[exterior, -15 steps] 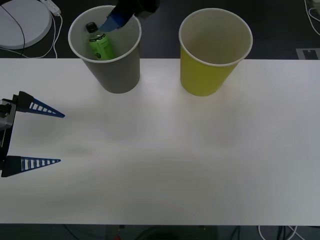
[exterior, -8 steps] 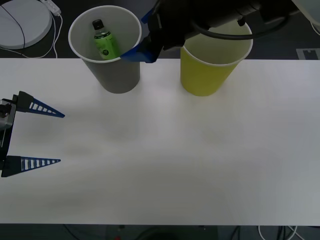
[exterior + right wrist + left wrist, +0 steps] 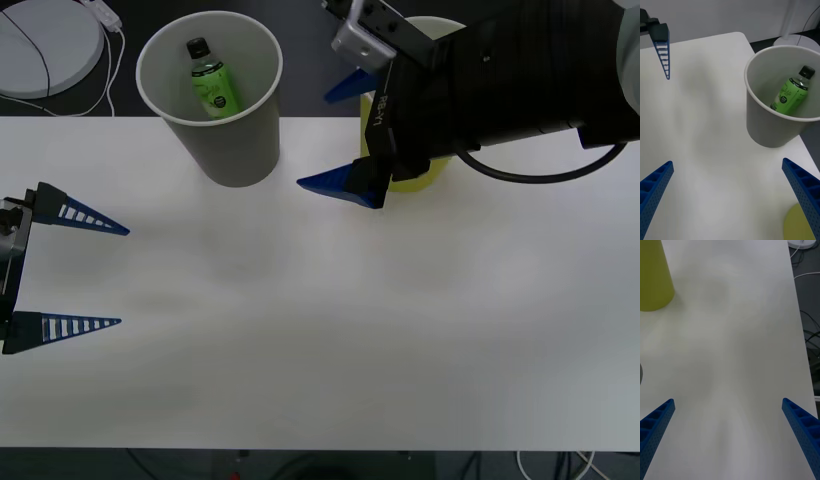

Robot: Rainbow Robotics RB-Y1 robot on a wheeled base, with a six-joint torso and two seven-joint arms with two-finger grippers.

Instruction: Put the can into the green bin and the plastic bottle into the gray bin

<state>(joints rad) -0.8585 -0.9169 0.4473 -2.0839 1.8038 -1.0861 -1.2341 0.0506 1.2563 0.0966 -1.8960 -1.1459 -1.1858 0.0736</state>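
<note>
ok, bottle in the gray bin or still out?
In. The plastic bottle leans, cap up, against the inside wall of the gray bin; the right gripper is open and empty beside it.

We note the right arm covers most of the green bin (image 3: 430, 178). The plastic bottle (image 3: 212, 84) base is hidden behind the gray bin (image 3: 235, 150) wall.

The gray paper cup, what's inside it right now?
Inside the gray tapered paper cup a small clear plastic bottle of green drink with a black cap leans against the wall. Its base and the cup's floor are hidden.
</note>
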